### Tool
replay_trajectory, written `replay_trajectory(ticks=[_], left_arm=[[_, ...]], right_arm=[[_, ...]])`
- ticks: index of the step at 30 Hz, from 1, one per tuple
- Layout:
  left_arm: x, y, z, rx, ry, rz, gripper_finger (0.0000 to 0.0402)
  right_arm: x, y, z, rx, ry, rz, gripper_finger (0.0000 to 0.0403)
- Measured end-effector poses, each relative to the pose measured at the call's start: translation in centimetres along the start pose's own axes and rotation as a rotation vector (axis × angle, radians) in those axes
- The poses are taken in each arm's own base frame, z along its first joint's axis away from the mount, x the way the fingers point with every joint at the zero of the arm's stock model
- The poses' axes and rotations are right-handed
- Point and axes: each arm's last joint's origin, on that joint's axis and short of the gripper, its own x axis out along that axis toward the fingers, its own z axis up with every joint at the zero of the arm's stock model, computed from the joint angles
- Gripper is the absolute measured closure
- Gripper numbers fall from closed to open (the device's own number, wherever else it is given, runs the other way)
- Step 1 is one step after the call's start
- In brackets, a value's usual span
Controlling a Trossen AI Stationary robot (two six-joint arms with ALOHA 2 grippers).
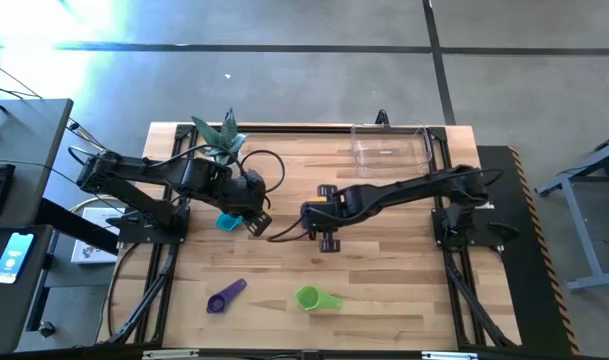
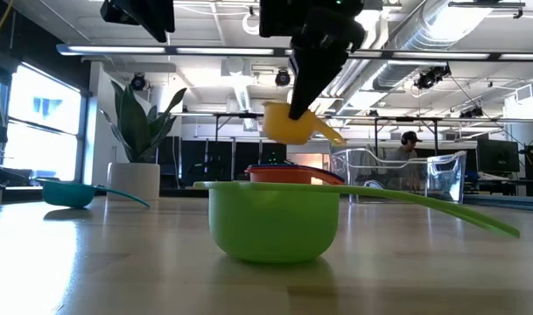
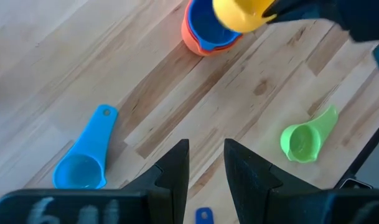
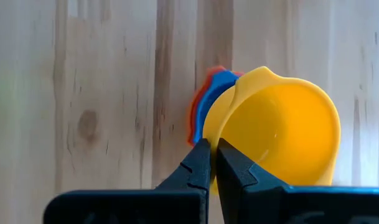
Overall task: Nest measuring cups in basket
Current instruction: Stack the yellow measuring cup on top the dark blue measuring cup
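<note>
My right gripper point(image 2: 303, 103) is shut on the yellow cup point(image 2: 292, 124) and holds it above a stack of the red, orange and blue cups point(image 2: 288, 173), which stands on the table's middle. That stack also shows in the left wrist view point(image 3: 208, 34). My left gripper point(image 1: 254, 215) hovers open and empty just left of the stack, with the teal cup point(image 1: 227, 221) on the table beside it. The green cup point(image 1: 316, 298) and the purple cup point(image 1: 224, 297) lie near the front edge. The clear basket point(image 1: 389, 145) stands at the far right. My right gripper pinches the yellow cup's wall at its rim point(image 4: 221, 127) between its two fingers, coming from above and pointing down. The cup is lifted clear and tilted, hanging below the fingers over the stack, its handle point(image 2: 332, 136) sticking out sideways.
A white plant pot point(image 1: 219, 135) with green leaves stands at the far left of the table. Cables run across the table between the two arms. A person point(image 2: 410, 144) sits in the room beyond the basket.
</note>
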Motion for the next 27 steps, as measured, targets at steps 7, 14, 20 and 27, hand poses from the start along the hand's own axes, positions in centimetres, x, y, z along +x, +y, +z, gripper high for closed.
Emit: replay_trajectory(ticks=[7,14,20,27], left_arm=[[0.0,-0.1,0.0,0.010,-0.005,-0.005,0.0312],[0.0,-0.1,0.1,0.016,-0.007,-0.007,0.0312],[0.0,-0.1,0.1,0.016,-0.007,-0.008,0.0312],[0.0,-0.1,0.1,0.016,-0.008,-0.010,0.0312]], right_arm=[[1.6,0.3,0.3,-0.032,0.004,0.012,0.0403],[2.5,0.3,0.2,-0.011,0.031,-0.004,0.0403],[2.7,-0.5,0.1,0.043,0.048,-0.027,0.0403],[3.2,-1.2,0.1,0.067,0.049,0.010,0.0403]])
